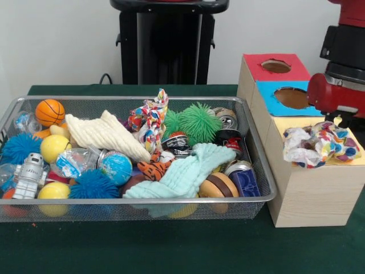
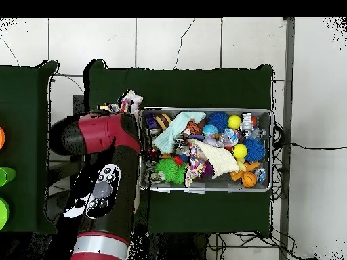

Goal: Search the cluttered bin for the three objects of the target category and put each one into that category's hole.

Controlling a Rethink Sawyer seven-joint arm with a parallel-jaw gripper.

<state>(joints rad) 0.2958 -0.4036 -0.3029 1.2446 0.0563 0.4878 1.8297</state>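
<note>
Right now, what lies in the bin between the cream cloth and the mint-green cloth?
In the front view, a toy tiger and a globe ball lie between the cream cloth and the mint-green cloth in the wire bin.

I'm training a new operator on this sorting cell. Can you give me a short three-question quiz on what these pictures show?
1. True or false: a patterned rag lies on the yellow-topped box.
2. What lies across the near middle of the wire tray? A) mint-green cloth B) black towel C) newspaper
3. Fill in: another patterned rag in the tray sits beside a spiky ____ ball.

Key:
1. True.
2. A, the mint-green cloth.
3. Green; the green ball is to its right in the front view.
</note>
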